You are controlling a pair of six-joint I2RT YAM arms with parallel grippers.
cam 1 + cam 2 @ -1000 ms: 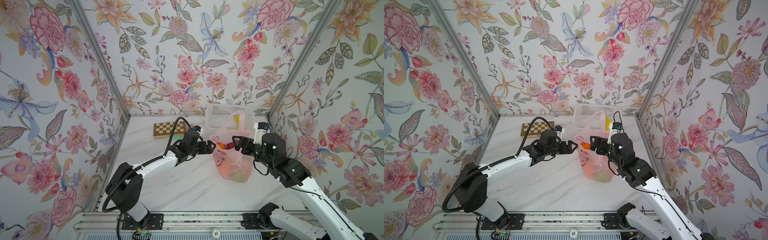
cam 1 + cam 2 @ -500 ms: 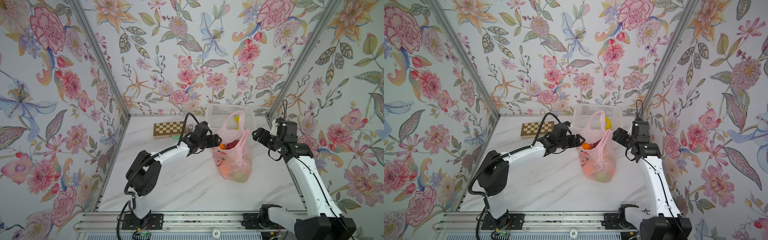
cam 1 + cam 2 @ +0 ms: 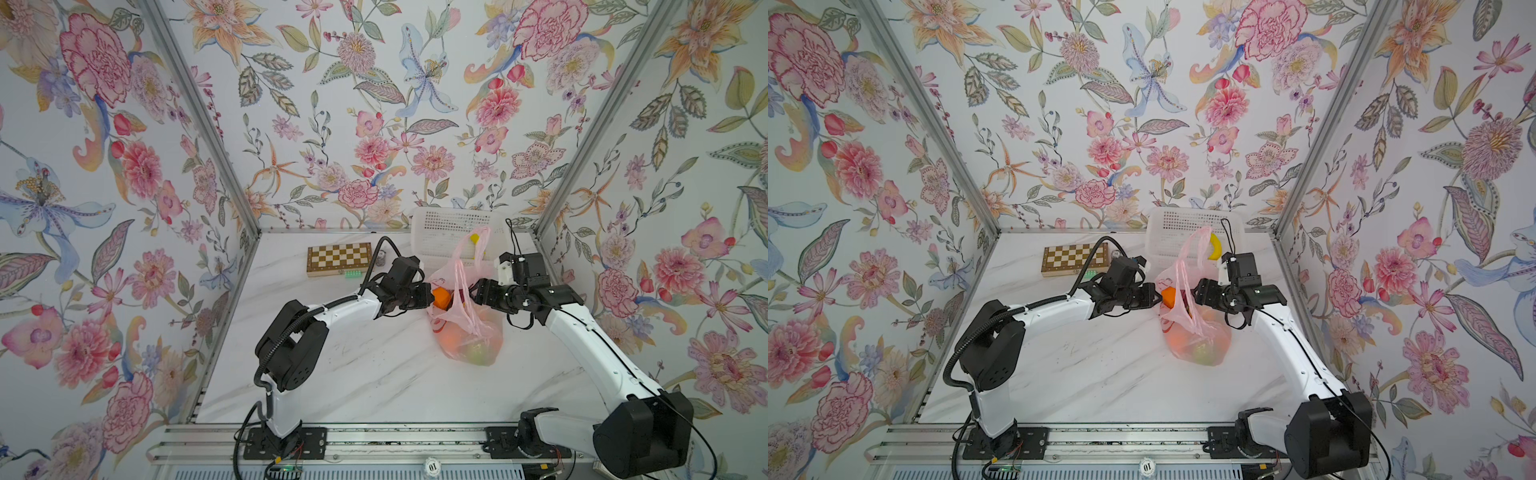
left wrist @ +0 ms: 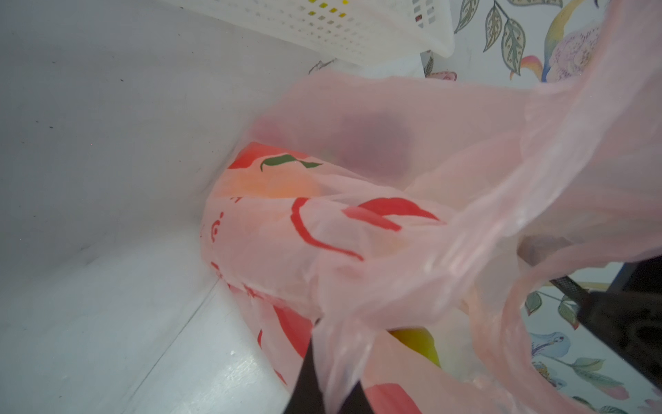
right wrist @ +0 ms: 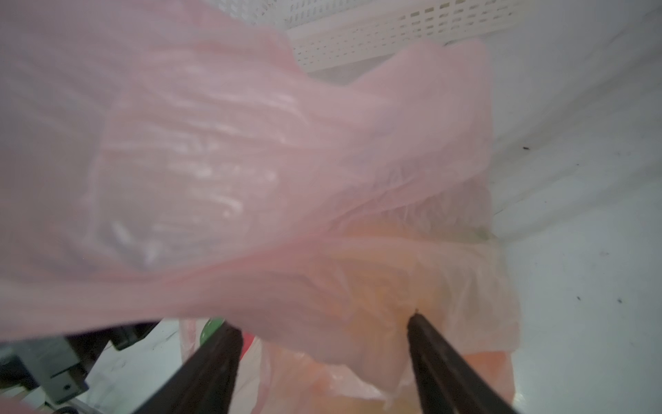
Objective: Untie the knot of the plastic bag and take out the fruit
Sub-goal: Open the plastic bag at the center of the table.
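The pink plastic bag (image 3: 467, 328) (image 3: 1198, 332) stands on the white table, its loop handles rising loose. The knot is out of view. Fruit shows at the mouth and through the film: an orange (image 3: 441, 297) (image 3: 1169, 297) on top, another orange (image 3: 453, 340) and a green one (image 3: 476, 353) lower down. My left gripper (image 3: 428, 297) (image 4: 335, 387) is shut on the bag's left edge, with pink film pinched between its fingers. A yellow-green fruit (image 4: 415, 344) lies just beyond. At the bag's right side my right gripper (image 3: 478, 291) (image 5: 322, 333) is open, with loose film draped between its fingers.
A white perforated basket (image 3: 449, 226) (image 4: 322, 25) stands at the back wall just behind the bag, with a yellow banana (image 3: 1214, 247) in it. A folded chessboard (image 3: 338, 259) lies at the back left. Floral walls close in on three sides.
My left gripper has reached the bag's left edge and shut on it. My right arm swung away towards the right wall, then came back to the bag's right side with its jaws narrower.
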